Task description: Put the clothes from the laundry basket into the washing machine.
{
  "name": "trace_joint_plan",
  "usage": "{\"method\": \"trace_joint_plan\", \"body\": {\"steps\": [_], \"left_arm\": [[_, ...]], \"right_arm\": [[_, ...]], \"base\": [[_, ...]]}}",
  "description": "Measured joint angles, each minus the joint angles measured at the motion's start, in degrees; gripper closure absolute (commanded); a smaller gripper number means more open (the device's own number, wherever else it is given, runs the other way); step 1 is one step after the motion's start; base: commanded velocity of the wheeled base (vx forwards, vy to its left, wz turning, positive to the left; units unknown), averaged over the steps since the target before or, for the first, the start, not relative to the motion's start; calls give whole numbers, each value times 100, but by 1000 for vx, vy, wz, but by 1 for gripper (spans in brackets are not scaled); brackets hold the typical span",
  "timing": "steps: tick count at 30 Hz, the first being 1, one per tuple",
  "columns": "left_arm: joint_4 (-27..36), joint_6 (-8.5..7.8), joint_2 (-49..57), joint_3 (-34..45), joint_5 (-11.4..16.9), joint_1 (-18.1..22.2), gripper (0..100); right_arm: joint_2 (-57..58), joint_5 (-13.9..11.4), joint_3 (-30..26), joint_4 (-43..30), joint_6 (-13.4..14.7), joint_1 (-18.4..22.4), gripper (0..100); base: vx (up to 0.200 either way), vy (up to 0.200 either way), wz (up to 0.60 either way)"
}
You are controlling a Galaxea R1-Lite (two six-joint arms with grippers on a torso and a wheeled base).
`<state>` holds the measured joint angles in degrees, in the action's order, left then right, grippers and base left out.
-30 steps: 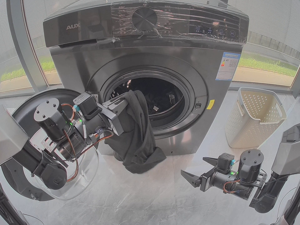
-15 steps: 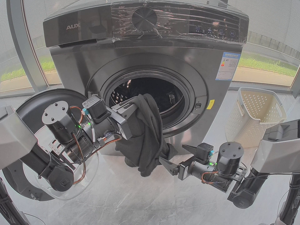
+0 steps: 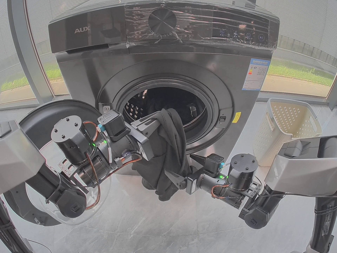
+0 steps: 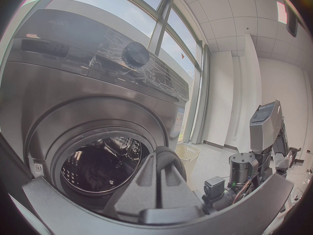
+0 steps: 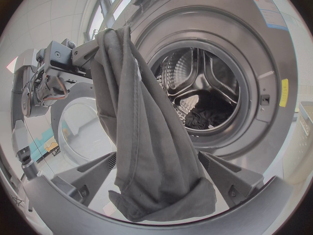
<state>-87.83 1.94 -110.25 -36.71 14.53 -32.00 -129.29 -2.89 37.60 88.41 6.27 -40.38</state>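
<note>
A dark garment (image 3: 172,148) hangs in front of the washing machine's open drum (image 3: 175,102), held at its top by my left gripper (image 3: 158,118), which is shut on it. My right gripper (image 3: 180,166) stands open lower down, its two fingers on either side of the garment's hanging lower part. In the right wrist view the garment (image 5: 143,131) drapes between the open fingers (image 5: 94,170), with the left gripper (image 5: 86,53) above. Dark clothes (image 5: 205,113) lie inside the drum. In the left wrist view the shut fingers (image 4: 148,183) pinch the cloth (image 4: 168,155).
The washer's round door (image 3: 38,123) stands swung open on the left, behind my left arm. A cream laundry basket (image 3: 286,130) sits on the floor to the machine's right. Bare tiled floor (image 3: 140,222) lies in front.
The left gripper has held the garment at about the same height and carried it a little rightward. The right arm has swung left until its open fingers straddle the garment's lower part.
</note>
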Motion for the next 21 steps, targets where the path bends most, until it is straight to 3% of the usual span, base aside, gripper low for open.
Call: {"method": "trace_joint_plan", "body": {"steps": [8, 16, 21], "left_arm": [[63, -20, -89, -139, -110, -93, 100], [187, -35, -247, -340, -606, -112, 100], [391, -33, -289, -544, -877, -116, 100]], "right_arm": [[-251, -22, 730, -397, -63, -182, 0], [-425, 54, 1417, -809, -55, -268, 0], [-601, 273, 1780, -886, -52, -289, 0]], "base": [[0, 0, 0], [0, 0, 0], [0, 0, 0]]}}
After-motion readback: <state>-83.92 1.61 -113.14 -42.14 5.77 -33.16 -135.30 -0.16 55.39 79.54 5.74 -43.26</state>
